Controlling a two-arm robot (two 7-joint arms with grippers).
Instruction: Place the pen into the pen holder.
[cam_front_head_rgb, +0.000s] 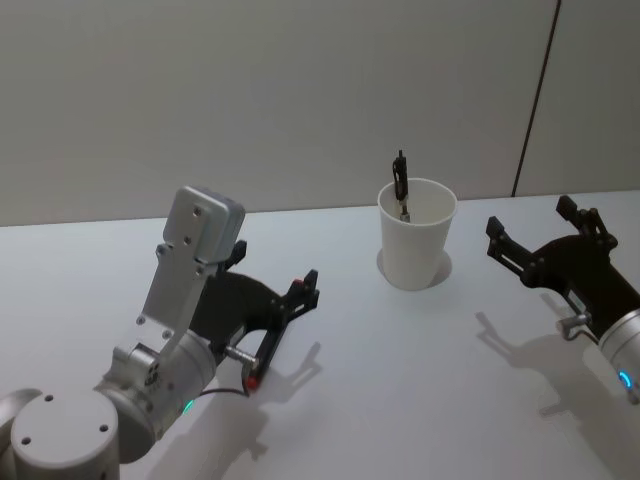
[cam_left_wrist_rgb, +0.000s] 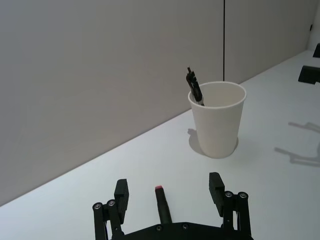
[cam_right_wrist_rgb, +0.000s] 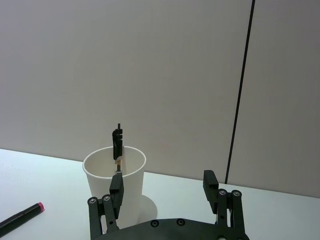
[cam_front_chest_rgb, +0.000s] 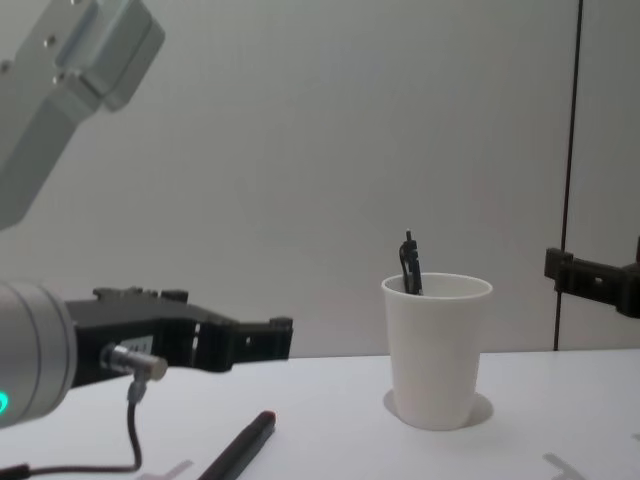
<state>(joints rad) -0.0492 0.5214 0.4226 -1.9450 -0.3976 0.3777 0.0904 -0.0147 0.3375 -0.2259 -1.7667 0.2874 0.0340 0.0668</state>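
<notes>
Jaws apart on both grippers, nothing held. In the plain white tapered paper cup (cam_front_head_rgb: 415, 250), mid-way across the white tabletop (cam_front_head_rgb: 400, 400), a slim black clip-topped pen (cam_front_head_rgb: 401, 180) already upright against the rim. Flat under the left gripper (cam_left_wrist_rgb: 168, 184), a black marker with a red end (cam_front_chest_rgb: 240, 445) (perhaps next to go in). If so: descend straight, close mid-barrel, lift level, drop in without nudging the cup. Left arm low, reaching forward; right gripper (cam_front_head_rgb: 531, 217) hovering beside the cup, pointed toward it.

Upright white paper-cup pen holder (cam_front_head_rgb: 417, 250), black pen (cam_front_head_rgb: 401, 180) aslant inside it, clip end above the rim.
</notes>
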